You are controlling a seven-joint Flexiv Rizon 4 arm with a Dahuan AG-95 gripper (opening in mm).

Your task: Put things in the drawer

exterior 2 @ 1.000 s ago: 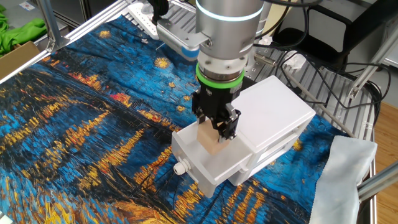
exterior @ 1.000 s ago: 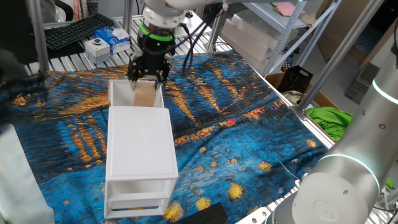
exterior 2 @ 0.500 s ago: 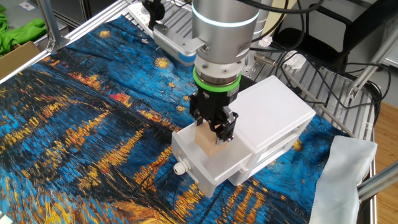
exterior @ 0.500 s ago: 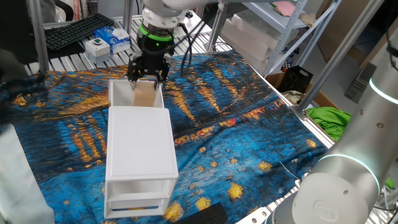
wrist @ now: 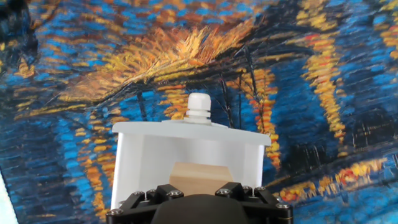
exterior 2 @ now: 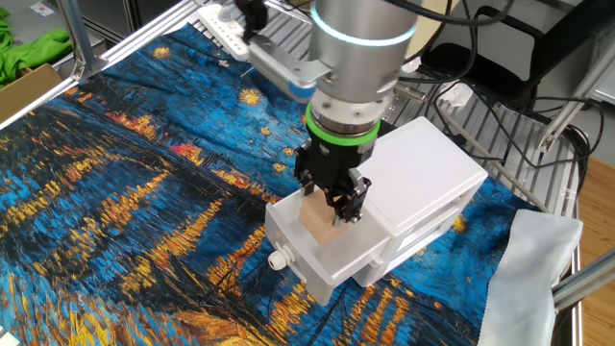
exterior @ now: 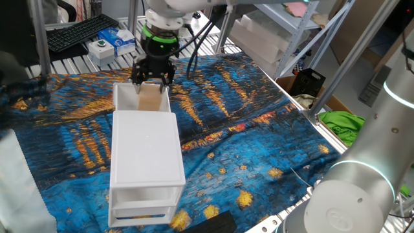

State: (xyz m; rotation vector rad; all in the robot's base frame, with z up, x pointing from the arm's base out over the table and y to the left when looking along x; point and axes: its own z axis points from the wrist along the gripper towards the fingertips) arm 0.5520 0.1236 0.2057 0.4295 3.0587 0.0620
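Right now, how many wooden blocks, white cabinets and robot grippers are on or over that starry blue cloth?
Wooden cube: 1
White cabinet: 1
Gripper: 1
Total: 3

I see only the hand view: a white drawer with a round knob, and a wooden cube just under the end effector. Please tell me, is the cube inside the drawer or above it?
Observer: Inside. In the other fixed view, the cube sits low in the drawer, and the drawer's walls are around it.
Operator: Where are the fingers of the end effector?
Observer: The end effector is right above the cube, with one finger on each side of its top. I cannot tell whether they press on it.
Operator: Is the drawer pulled out enough?
Observer: In one fixed view, it sticks out from the cabinet, and the cube stands just in front of the cabinet's top edge.
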